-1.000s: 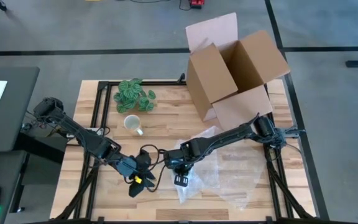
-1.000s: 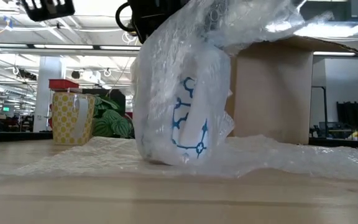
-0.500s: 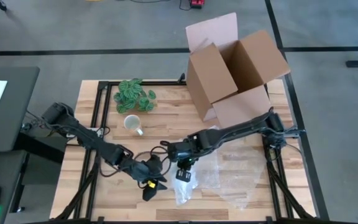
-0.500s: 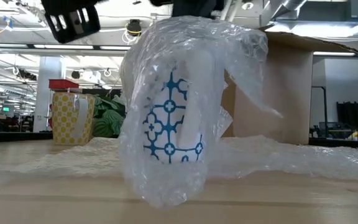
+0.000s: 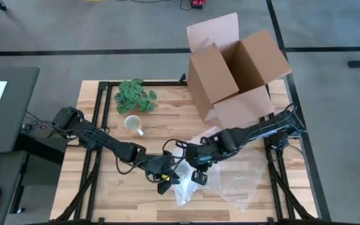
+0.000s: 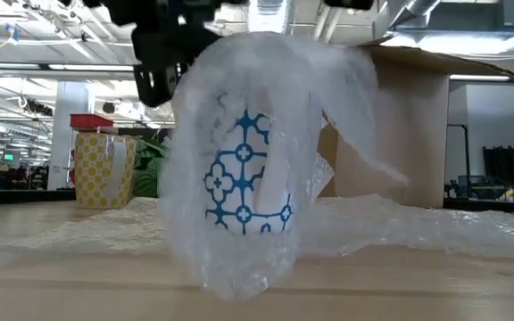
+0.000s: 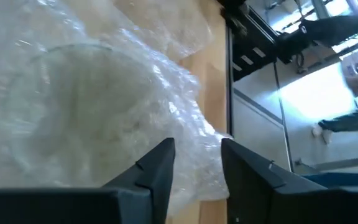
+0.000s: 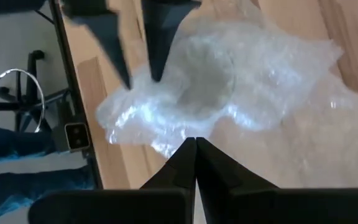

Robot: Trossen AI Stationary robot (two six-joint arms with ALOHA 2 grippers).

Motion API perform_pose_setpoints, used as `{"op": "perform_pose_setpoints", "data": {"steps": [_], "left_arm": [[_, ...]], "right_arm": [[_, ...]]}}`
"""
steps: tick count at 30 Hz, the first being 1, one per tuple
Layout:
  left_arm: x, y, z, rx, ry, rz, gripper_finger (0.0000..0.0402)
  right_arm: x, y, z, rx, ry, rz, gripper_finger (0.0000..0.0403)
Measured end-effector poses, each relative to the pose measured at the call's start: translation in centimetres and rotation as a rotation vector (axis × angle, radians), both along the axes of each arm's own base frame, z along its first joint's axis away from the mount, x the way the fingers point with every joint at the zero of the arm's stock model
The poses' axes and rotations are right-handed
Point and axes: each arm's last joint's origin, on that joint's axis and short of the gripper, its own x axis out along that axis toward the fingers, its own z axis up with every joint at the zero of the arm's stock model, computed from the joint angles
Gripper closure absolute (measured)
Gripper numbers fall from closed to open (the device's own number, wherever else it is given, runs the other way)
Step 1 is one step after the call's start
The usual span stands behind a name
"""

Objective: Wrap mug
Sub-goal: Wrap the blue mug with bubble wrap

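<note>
The blue-patterned mug [image 6: 255, 174] stands upright near the table's [image 5: 242, 209] front centre, draped in bubble wrap [image 6: 239, 143]; the right gripper [image 8: 195, 149] sits above it, fingers pressed together, apparently pinching the film. The left gripper [image 7: 197, 163] hovers at the mug's left side, fingers slightly spread.

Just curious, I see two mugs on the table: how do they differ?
The blue-patterned mug is covered in bubble wrap at mid-table, between both claws; the yellow mug sits bare, beside the plant. One shows a blue pattern, the other a white one on yellow. Both stand upright.
</note>
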Motion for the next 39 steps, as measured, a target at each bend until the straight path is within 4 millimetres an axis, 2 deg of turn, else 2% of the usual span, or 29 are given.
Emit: {"op": "perform_pose_setpoints", "data": {"steps": [7, 11, 16, 23, 29, 39], "left_arm": [[0.5, 1.9, -0.3, 0.005, 0.043, 0.106, 0.0354], [0.8, 3.0, -0.4, 0.001, 0.062, 0.156, 0.0391], [0.9, 3.8, -0.6, -0.014, 0.087, 0.209, 0.0398], [1.3, 3.9, -1.7, -0.061, 0.136, 0.257, 0.0401], [1.3, 3.9, -2.0, -0.074, 0.153, 0.268, 0.0401], [1.3, 3.9, -2.1, -0.075, 0.150, 0.268, 0.0401]], "right_arm": [[-1.6, 3.2, 0.0, 0.014, 0.014, 0.054, 0.0403], [-2.0, 4.5, -1.9, 0.029, 0.030, 0.049, 0.0403], [-1.5, 5.3, -4.1, 0.072, -0.018, 0.030, 0.0403], [-1.3, 5.5, -5.3, 0.093, -0.040, 0.003, 0.0403], [-1.4, 5.0, -5.2, -0.009, -0.087, -0.145, 0.0403], [-0.3, 2.5, -5.2, -0.151, -0.146, -0.247, 0.0403]]}}
